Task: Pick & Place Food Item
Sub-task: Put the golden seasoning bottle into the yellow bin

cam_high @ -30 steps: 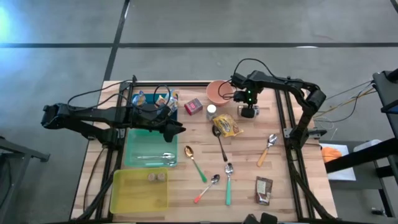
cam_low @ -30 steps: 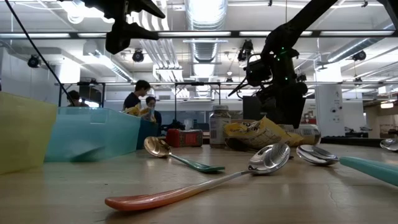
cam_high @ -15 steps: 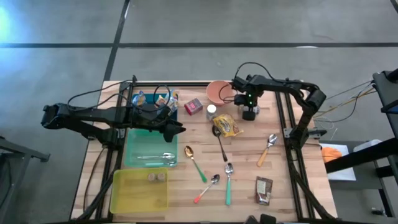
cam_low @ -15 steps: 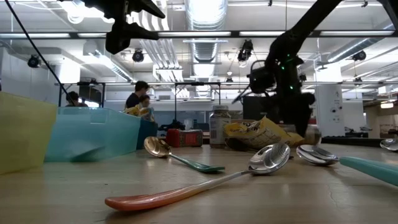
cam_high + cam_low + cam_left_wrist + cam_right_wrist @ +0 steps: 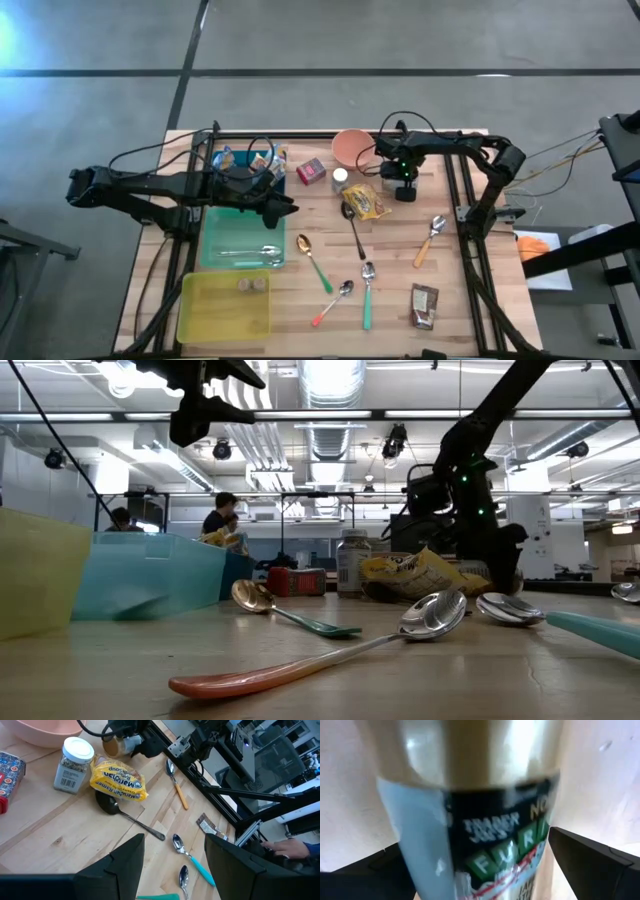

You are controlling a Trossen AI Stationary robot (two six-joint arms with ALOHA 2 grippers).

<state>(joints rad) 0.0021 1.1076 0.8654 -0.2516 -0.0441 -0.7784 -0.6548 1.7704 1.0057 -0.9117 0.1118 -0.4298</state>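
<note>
The wooden table [image 5: 440, 290] carried everything, with both dark arms reaching in from its sides. The left arm stretched across the teal bin [image 5: 240, 236], its pincer [image 5: 287, 208] hanging above that bin's edge with the fingers [image 5: 125, 865] parted midway and nothing between them. The right arm bent in from the far right corner, and its pincer [image 5: 404, 187] stood low at the table, spread wide around a jar [image 5: 470, 815] lying on its side; in the right wrist view the jar's printed label filled the picture between the two dark fingers [image 5: 590, 860], which flanked it, and whether they touched it could not be told. The left wrist view showed the same jar [image 5: 119, 745] under the pincer, just beside the yellow ramen packet [image 5: 366, 202], which lay near the middle of the table against a black spoon [image 5: 353, 224]. A pink bowl [image 5: 350, 148] stood at the far edge, next to a white-lidded spice jar [image 5: 340, 178] and a red packet [image 5: 311, 172]. A yellow bin [image 5: 225, 306] sat nearest the front, left of the teal one's line, with two small round things inside. Loose spoons lay scattered: a gold one with a green handle [image 5: 313, 259], a pink-handled one [image 5: 333, 301], a teal-handled one [image 5: 367, 294] and an orange-handled one [image 5: 430, 238]. A brown snack bar [image 5: 424, 304] lay near the front right.
</note>
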